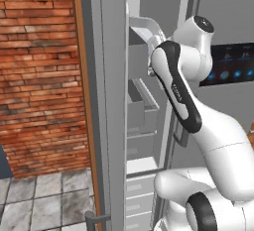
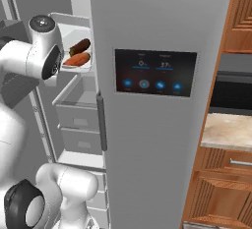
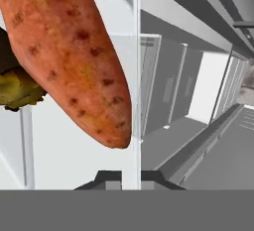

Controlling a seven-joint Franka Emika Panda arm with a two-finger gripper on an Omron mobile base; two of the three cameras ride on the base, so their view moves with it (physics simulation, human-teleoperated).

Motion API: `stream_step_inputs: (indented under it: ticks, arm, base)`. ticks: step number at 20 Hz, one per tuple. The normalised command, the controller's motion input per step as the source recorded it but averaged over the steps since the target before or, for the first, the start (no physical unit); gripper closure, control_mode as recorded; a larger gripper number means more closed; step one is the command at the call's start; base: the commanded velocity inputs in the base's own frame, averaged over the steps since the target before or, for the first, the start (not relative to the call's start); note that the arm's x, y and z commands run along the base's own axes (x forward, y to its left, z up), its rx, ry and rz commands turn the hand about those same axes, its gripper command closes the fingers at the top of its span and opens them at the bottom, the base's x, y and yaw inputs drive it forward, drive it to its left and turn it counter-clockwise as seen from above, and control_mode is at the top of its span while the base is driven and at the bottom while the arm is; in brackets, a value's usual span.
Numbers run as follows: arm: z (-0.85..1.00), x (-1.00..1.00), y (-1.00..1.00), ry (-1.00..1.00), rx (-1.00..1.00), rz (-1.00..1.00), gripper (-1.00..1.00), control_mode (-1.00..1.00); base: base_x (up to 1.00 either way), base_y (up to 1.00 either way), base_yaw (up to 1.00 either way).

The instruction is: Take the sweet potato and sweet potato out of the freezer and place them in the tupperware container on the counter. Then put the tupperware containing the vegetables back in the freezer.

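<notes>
We see the gripper (image 3: 131,176) with its dark tips pinching the thin translucent wall of the tupperware (image 3: 136,76); the tips sit close together with the rim between them. Just above and left of the tips, inside the tray, lies the orange potato (image 3: 69,51), oblong, matte, speckled with dark spots, tapering to a rounded end. Left of it we catch a rough brownish-yellow end of the dark potato (image 3: 15,88).

The right base view gives us what the hand view lacks: the whole pale, round-cornered tray (image 2: 78,26) held up inside the open freezer (image 2: 74,110), both tubers side by side in it, dark (image 2: 80,46) above orange (image 2: 77,60), with grey drawers below. The left base view shows the tray's rim (image 1: 144,29) beyond the arm, plus the brushed steel door edge (image 1: 106,101).
</notes>
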Motion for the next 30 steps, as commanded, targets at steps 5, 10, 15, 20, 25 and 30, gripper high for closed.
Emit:
stream_step_inputs:
  ticks: [5,10,15,20,25,30]
  arm:
    - [0.0,0.55,0.0,0.0,0.0,0.0,1.0,-1.0]
    - [0.01,0.53,0.0,0.0,0.0,0.0,1.0,-1.0]
    - [0.14,0.39,0.0,0.0,0.0,0.0,1.0,-1.0]
    - [0.22,0.23,0.0,0.0,0.0,0.01,1.0,-1.0]
    - [0.11,0.37,0.0,0.0,0.0,0.0,1.0,-1.0]
    - [0.0,0.36,-0.02,0.0,0.0,0.0,1.0,-1.0]
  base:
    - [0.0,0.0,0.0]
    - [0.0,0.0,0.0]
    - [0.0,0.0,0.0]
    - [0.0,0.0,0.0]
    - [0.0,0.0,0.0]
    - [0.0,0.0,0.0]
